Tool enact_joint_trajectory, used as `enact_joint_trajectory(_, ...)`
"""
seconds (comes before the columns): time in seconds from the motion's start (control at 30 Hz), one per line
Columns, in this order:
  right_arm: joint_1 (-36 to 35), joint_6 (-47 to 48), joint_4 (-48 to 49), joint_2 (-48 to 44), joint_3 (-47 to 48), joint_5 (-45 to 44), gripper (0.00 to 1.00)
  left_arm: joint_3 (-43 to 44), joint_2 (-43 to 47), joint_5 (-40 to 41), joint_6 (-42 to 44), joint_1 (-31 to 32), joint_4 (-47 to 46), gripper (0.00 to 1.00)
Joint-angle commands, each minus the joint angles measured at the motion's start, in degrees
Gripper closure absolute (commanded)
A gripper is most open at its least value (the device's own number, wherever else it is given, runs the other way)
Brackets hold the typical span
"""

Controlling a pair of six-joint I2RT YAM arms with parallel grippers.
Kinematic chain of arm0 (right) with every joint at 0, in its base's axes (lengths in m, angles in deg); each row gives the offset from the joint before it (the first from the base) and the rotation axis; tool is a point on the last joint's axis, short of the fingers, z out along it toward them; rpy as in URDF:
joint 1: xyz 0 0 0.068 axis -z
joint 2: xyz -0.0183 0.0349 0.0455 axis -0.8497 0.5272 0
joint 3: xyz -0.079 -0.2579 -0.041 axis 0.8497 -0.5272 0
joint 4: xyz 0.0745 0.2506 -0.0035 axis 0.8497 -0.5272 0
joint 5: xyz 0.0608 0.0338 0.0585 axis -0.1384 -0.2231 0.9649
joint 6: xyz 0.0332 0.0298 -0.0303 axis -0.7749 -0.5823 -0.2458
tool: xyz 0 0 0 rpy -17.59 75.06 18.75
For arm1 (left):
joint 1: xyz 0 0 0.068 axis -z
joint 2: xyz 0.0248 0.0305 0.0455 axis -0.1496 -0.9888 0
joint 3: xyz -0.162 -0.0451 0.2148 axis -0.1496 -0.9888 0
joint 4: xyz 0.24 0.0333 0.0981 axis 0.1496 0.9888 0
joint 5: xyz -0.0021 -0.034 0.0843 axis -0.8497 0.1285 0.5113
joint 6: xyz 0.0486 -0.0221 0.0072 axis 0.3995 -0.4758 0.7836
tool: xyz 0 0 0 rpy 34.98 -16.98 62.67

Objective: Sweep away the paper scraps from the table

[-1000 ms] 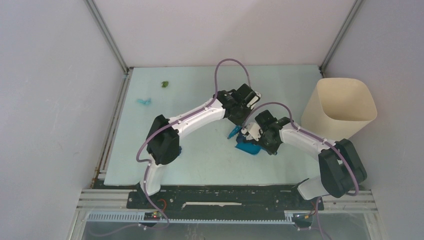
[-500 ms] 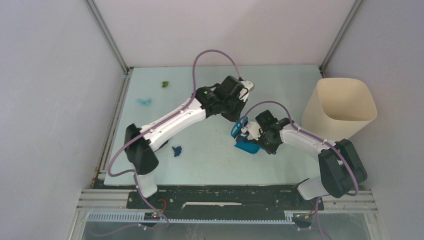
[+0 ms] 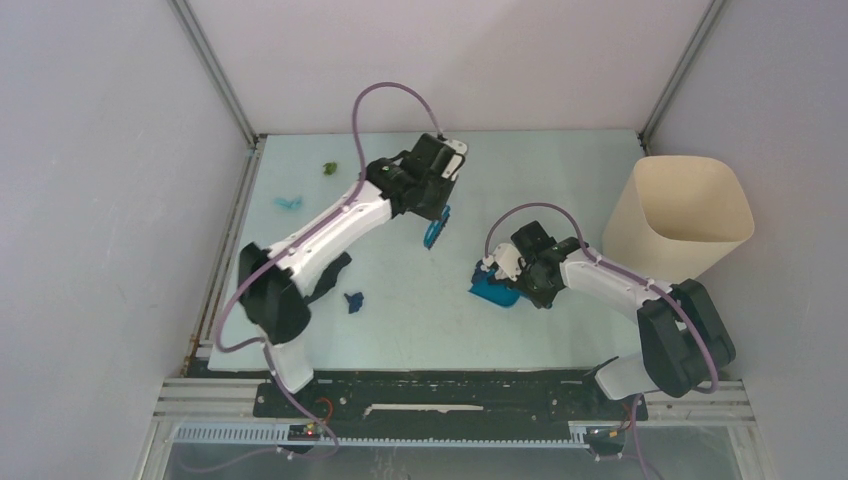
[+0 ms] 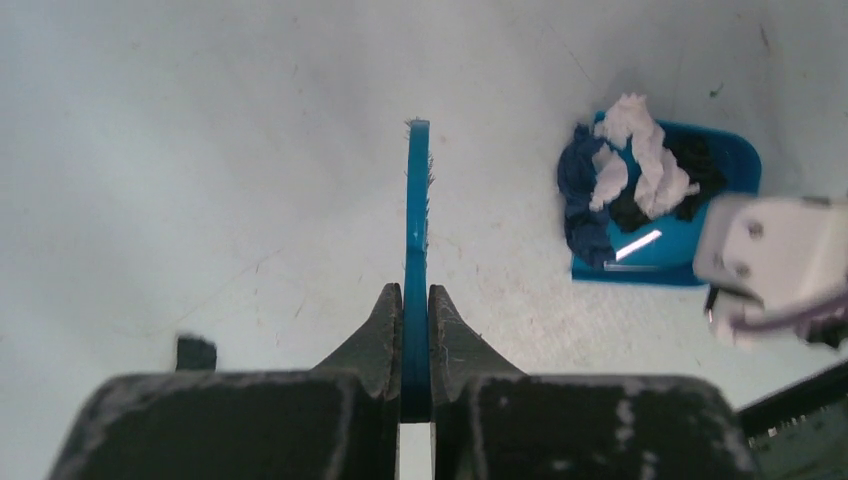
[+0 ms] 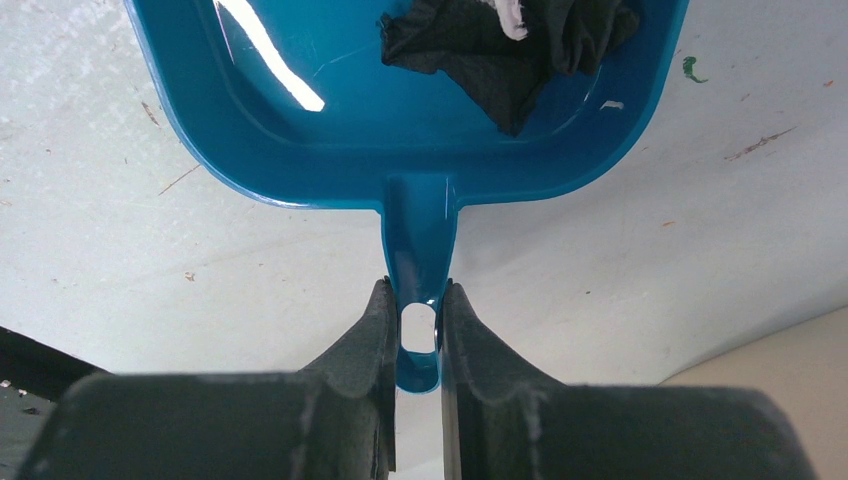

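The flat pale mint-green table (image 3: 420, 335) is walled on three sides, with metal rails along its left and near edges. A tall cream-coloured bin (image 3: 690, 215) stands at the right edge, and the right arm reaches from beside it toward the middle. Open surface runs across the far side and along the near side between the two arm bases.

The left hand (image 4: 415, 300) is narrow, clamped on the small blue hand brush (image 4: 416, 200). The brush points away from it edge-on over bare table; I cannot tell whether its bristles touch the surface. The right hand (image 5: 415, 300) is narrow too, pinching the handle of the blue plastic dustpan (image 5: 330, 140), which lies near the middle of the table, well apart from the brush.

There is one brush, one dustpan and one bin. Four crumpled paper scraps lie loose on the table. A green wad (image 3: 328, 168) and a light cyan wad (image 3: 288, 203) sit toward the far left corner, close to the left rail. A dark navy wad (image 3: 353, 301) and a black one lie near the left arm's elbow. A heap (image 4: 650, 160) of white, navy and black wads fills the dustpan; their number cannot be told.
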Motion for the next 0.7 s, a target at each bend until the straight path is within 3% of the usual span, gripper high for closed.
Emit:
enact_joint_trajectory(0.0, -0.36, -0.58, 1.36, 0.1, -0.59, -1.88, 0.88, 9.36, -10.83, -0.43, 1.7, 0.43, -1.49, 1.0)
enact_joint_trajectory(0.23, -0.43, -0.76, 1.45, 0.37, -0.8, -2.09, 0.88, 20.19, -22.68, -12.96, -2.32, 2.25, -2.55, 1.0)
enact_joint_trajectory(0.47, -0.26, -0.56, 1.62, 0.2, -0.95, -2.47, 0.88, 14.4, -19.9, -22.3, -6.85, 7.48, -5.58, 1.0)
enact_joint_trajectory(0.67, -0.25, -0.55, 1.76, 0.27, -1.0, -2.63, 0.87, 7.71, -13.83, -20.61, -8.46, 9.19, -7.56, 1.0)
